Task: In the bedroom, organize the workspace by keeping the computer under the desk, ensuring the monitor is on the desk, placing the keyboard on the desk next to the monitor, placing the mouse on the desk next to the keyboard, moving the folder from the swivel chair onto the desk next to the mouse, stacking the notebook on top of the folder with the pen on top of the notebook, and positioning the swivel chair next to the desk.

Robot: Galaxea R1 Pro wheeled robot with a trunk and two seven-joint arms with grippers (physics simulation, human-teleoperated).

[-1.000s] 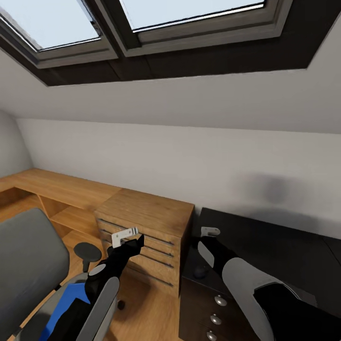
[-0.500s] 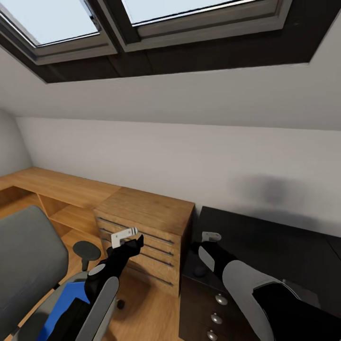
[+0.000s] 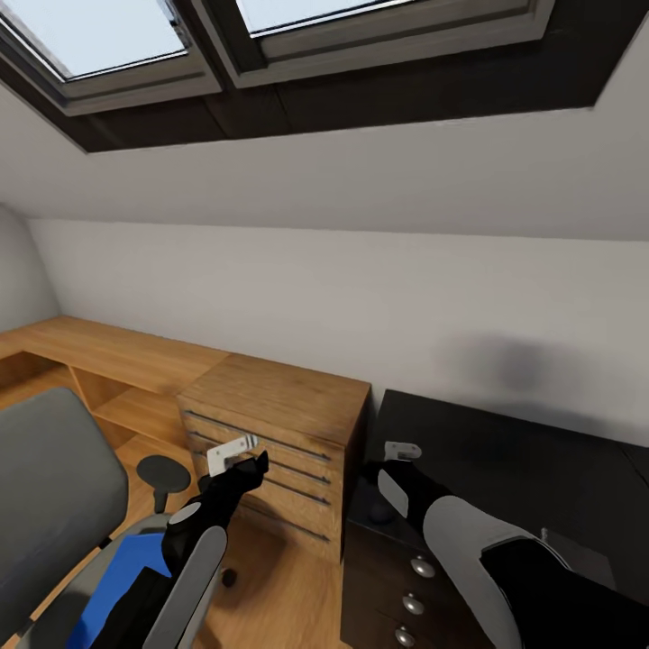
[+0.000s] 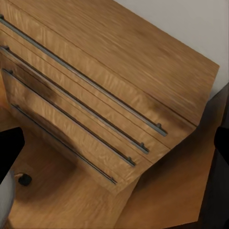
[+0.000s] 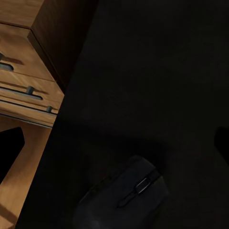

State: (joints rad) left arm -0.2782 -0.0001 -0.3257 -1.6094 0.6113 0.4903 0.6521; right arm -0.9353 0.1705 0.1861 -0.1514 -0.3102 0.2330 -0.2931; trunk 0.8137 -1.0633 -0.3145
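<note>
Standing nearest, the swivel chair (image 3: 54,487) carries the folder (image 3: 113,577). Left gripper (image 3: 236,455) and right gripper (image 3: 397,453): jaws' state cannot be told. Mouse (image 5: 126,198) sits on desk (image 3: 505,469); approach folder squarely, descend slowly

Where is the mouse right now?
The mouse lies on the black desk near its left end, beside the wood cabinet, just below the right gripper.

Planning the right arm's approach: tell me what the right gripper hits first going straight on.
Probably the glossy black desk top, close beside the small black oval mouse; depth is unclear.
</note>
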